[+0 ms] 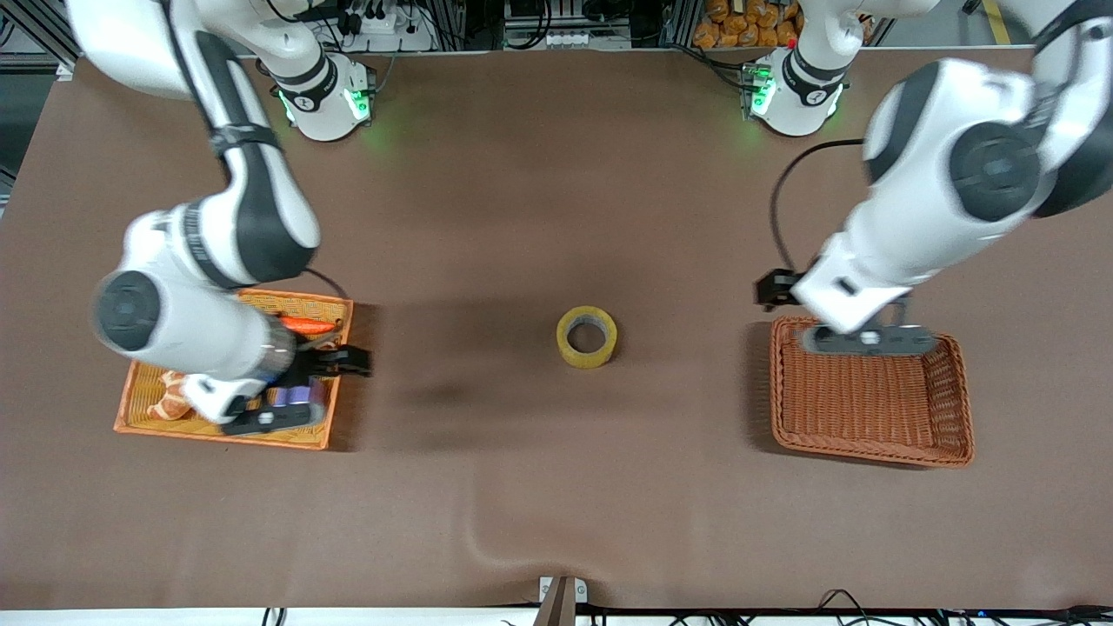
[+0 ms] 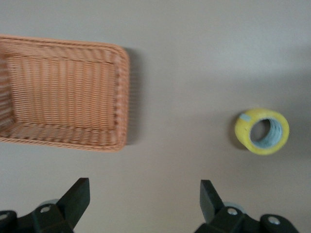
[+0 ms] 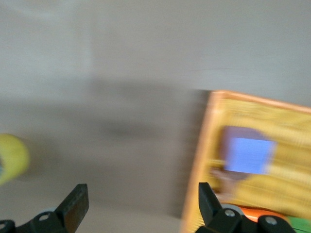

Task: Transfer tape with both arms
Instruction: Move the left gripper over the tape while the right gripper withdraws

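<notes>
The tape point(image 1: 587, 336) lies flat on the brown counter point(image 1: 539, 191), about midway between the orange tray point(image 1: 335, 306) at the right arm's end and the wicker basket point(image 1: 869, 409) at the left arm's end, touching neither. The right hand point(image 3: 138, 206) hangs over the tray's edge with fingers spread wide and empty; a purple cube point(image 3: 249, 155) sits in the tray. The left hand point(image 2: 144, 204) hovers near the basket, also wide open and empty. The next pickup looks best done from directly above, one finger dropping inside the ring and one outside, pinching the wall squarely so the roll does not skid.
</notes>
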Robot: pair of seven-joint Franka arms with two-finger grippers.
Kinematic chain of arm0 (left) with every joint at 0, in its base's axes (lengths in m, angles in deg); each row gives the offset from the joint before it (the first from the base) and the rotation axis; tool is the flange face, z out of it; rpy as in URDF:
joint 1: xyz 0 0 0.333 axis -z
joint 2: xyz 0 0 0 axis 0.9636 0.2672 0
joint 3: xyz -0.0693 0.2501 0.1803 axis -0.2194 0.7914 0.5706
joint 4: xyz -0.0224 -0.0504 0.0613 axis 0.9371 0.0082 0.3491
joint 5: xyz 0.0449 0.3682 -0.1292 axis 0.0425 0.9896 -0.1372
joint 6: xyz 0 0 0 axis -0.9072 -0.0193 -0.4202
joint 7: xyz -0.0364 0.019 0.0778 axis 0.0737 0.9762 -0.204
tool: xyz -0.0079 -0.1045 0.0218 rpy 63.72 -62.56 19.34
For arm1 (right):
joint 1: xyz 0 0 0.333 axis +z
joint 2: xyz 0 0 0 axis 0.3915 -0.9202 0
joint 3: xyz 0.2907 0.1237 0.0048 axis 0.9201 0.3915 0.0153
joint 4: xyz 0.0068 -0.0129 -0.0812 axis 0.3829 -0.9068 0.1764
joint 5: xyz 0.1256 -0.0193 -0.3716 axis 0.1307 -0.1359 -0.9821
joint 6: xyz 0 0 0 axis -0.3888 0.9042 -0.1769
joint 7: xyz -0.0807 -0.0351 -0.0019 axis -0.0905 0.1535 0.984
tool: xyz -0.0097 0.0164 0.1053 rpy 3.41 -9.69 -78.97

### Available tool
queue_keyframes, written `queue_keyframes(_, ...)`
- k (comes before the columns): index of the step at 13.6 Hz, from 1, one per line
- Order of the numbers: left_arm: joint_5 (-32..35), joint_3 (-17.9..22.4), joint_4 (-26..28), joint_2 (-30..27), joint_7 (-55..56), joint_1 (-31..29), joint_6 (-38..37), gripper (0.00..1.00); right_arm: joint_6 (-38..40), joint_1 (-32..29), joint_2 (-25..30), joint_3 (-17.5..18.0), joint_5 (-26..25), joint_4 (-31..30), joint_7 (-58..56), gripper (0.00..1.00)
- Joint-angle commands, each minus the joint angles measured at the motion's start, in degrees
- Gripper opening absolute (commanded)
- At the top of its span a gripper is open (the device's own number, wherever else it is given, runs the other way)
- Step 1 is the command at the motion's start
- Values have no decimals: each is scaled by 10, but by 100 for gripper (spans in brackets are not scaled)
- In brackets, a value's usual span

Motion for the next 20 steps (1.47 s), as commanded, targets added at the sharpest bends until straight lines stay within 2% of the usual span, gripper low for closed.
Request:
queue_keyframes(1,56,3,-6,29,10,60,2,100,2,-62,99,12,-26,-100,-86,100)
queue_keyframes(4,33,0,-6,63,24,77,6,100,36,-130,147,11,-28,-118,-157,100)
queue_keyframes(6,21,-1,-6,101,38,97,105,100,77,-154,186,11,-39,-131,-156,100)
queue_keyframes(8,-26,-2,-6,139,60,104,164,100,80,-161,251,11,-52,-182,-151,100)
queue_keyframes(10,-33,-2,-6,178,62,130,210,100,84,-160,296,12,-81,-210,-122,100)
queue_keyframes(12,-29,-2,-3,202,81,150,252,100,106,-159,306,15,-83,-204,-66,100)
queue_keyframes(15,-26,2,3,215,88,163,265,100,116,-158,301,16,-87,-176,-56,100)
queue_keyframes(18,21,3,67,203,88,158,266,100,116,-153,293,16,-87,-150,-56,100)
queue_keyframes(20,28,4,91,197,94,162,266,100,117,-155,293,16,-86,-149,-56,100)
